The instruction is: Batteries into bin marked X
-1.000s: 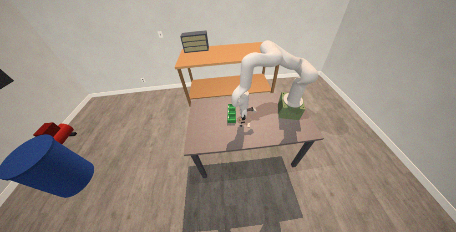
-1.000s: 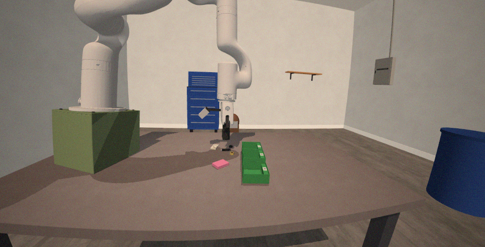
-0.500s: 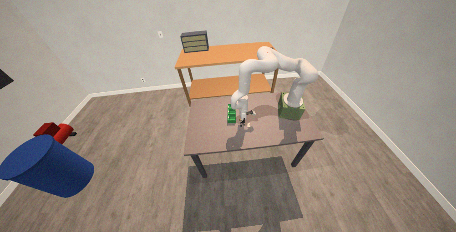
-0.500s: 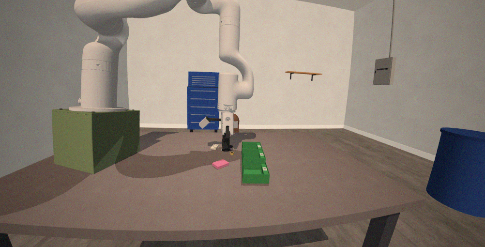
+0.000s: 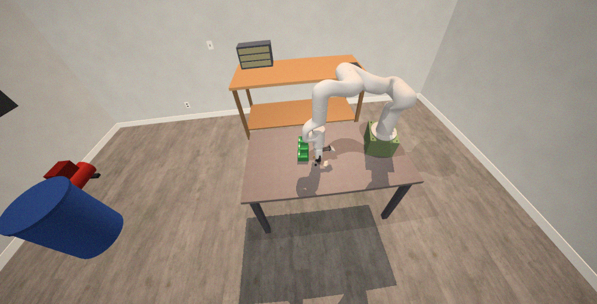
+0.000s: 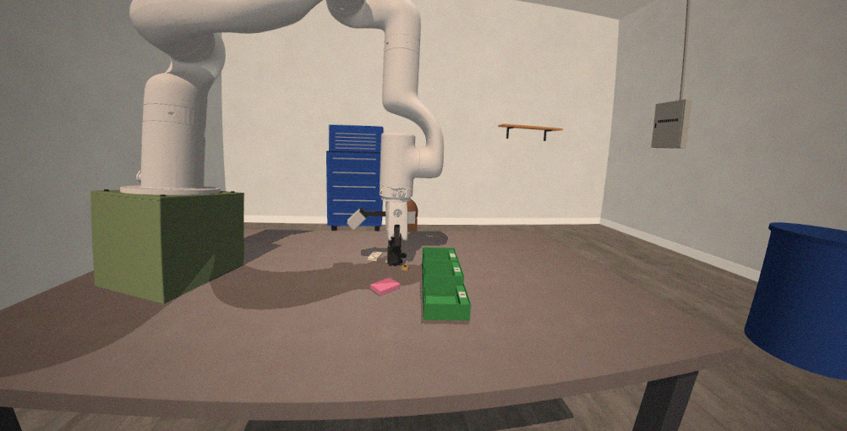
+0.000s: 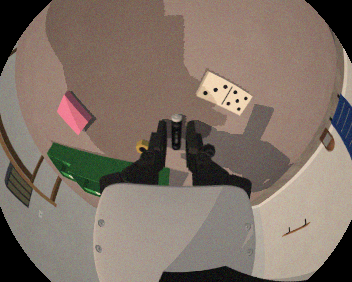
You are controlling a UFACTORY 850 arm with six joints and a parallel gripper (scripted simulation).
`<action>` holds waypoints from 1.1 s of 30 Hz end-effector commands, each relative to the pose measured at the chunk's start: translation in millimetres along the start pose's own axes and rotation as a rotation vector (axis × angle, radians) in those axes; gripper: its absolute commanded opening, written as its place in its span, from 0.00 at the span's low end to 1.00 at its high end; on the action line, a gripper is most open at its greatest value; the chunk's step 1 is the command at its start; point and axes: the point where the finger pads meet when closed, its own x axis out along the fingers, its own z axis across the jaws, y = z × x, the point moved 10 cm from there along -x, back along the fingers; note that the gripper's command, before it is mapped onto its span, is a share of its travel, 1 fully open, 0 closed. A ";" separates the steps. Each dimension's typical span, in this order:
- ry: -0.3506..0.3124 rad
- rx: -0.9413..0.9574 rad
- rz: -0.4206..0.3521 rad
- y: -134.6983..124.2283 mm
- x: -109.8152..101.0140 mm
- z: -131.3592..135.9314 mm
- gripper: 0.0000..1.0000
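While I hang low over the table, the green bins sit as three in a row, touching end to end. The line runs from near the shelf-side edge toward the middle of the tabletop. Each has a small tag on its rim, but the tags are too small for me to read, so I can't tell which one is the X. From these angles I can't see into any of them properly either.

My pincer points straight down, just beside the bin row on the side facing my base. The fingers are only partly open (a narrow gap, not clamped on anything). The battery is right in that gap, a small dark cylinder with a pale end, down on the tabletop with a finger on either side. Whether the pads actually touch it, I can't tell.

Other bits nearby:
- A cream domino lies flat just beyond the battery, on the base side.
- A tiny yellow ring-ish thing sits between my fingers and the bins. It's too small to name.
- A pink eraser block lies nearer to the shelf-side edge, near the bins but apart from them.

My green base block stands at the shelf-side corner, well away from all this.
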 end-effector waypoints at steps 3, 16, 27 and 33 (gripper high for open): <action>0.000 0.000 -0.014 0.5 -0.4 0.1 0.23; 0.000 0.000 -0.014 0.6 -0.4 0.1 0.00; 0.000 0.000 -0.014 0.6 -0.4 0.1 0.00; 0.000 0.000 -0.014 0.6 -0.4 0.1 0.00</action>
